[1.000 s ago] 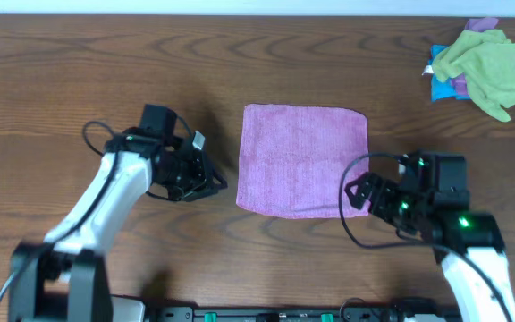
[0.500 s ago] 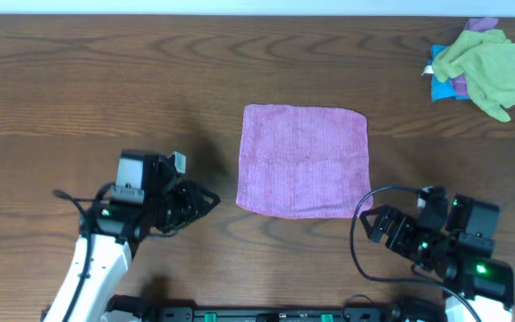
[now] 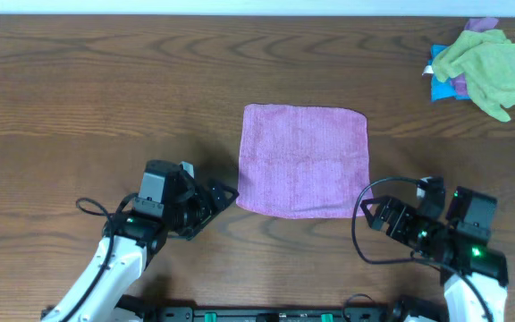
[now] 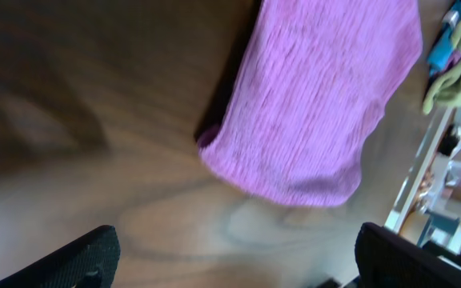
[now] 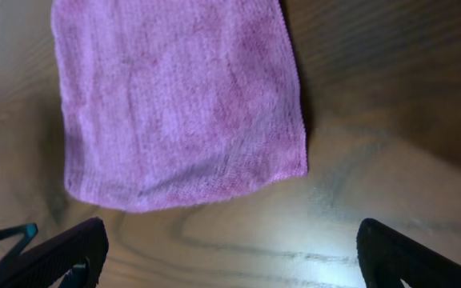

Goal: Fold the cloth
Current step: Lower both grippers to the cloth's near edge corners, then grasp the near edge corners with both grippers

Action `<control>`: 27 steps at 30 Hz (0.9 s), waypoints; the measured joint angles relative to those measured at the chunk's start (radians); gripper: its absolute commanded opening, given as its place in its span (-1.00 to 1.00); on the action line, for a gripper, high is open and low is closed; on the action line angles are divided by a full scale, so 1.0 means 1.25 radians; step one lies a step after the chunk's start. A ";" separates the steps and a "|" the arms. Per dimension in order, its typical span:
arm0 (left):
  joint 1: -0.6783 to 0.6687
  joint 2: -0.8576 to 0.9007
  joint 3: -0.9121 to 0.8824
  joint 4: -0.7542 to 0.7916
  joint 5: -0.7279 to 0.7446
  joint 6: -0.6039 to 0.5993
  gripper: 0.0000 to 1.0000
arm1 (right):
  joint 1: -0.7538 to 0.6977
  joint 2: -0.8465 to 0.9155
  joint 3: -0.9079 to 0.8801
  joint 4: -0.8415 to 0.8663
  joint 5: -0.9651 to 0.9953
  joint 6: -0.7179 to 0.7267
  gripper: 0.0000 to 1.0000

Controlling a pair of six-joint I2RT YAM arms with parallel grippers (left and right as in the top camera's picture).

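Note:
The pink cloth (image 3: 304, 161) lies flat as a neat rectangle in the middle of the wooden table; it also shows in the left wrist view (image 4: 310, 104) and the right wrist view (image 5: 178, 104). My left gripper (image 3: 222, 199) sits just off the cloth's near left corner, jaws wide open with only bare wood between them (image 4: 234, 256). My right gripper (image 3: 375, 215) is by the near right corner, just short of the cloth's near edge. It is open too, and nothing is between its fingers (image 5: 230, 252). Neither gripper touches the cloth.
A heap of green, purple and blue cloths (image 3: 485, 63) lies at the far right corner of the table. Black cables loop beside both arms near the table's front edge.
My left arm swung from the cloth's left side down to its near left corner and its jaws opened wide. My right arm drew back from the cloth's near right corner, still open.

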 measured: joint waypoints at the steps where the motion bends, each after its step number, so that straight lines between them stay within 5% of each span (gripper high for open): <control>1: 0.000 0.012 0.000 0.020 -0.003 -0.004 0.90 | 0.000 0.025 -0.002 0.021 0.000 -0.001 0.98; 15: -0.001 0.198 0.000 0.228 0.014 -0.078 0.91 | 0.000 0.348 -0.007 0.282 -0.064 0.009 0.99; 27: -0.037 0.288 0.000 0.370 0.045 -0.138 0.91 | -0.001 0.374 -0.006 0.293 -0.102 0.023 0.98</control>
